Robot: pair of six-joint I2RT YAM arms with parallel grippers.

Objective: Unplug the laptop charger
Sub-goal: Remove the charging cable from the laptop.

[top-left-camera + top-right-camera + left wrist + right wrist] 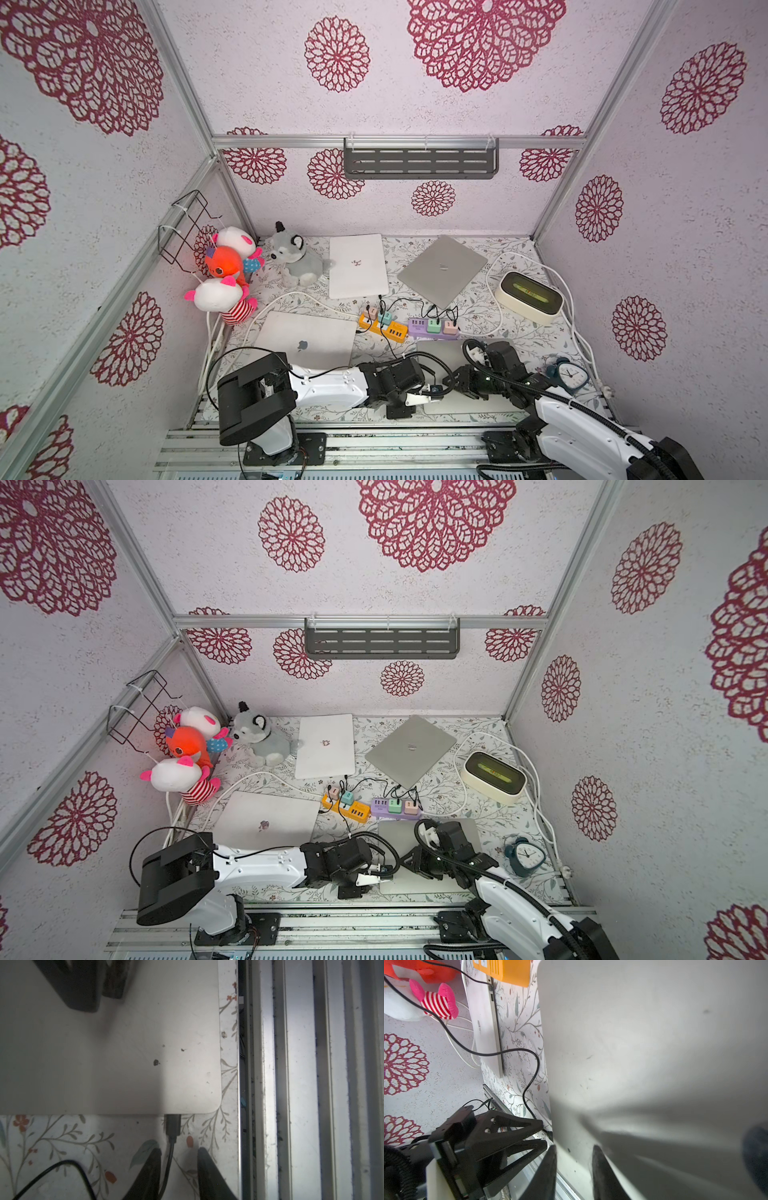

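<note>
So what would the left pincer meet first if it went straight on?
Probably the black charger plug, seated in the edge of the laptop; its cable runs between the jaws of the left pincer.

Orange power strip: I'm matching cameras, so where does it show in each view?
Top view: strip mid-table, left of the purple strip.
Top view: strip, same place.
Left wrist: not in it.
Right wrist: strip cut off at the picture's edge.
Shared landmark: near laptop, in all four.
</note>
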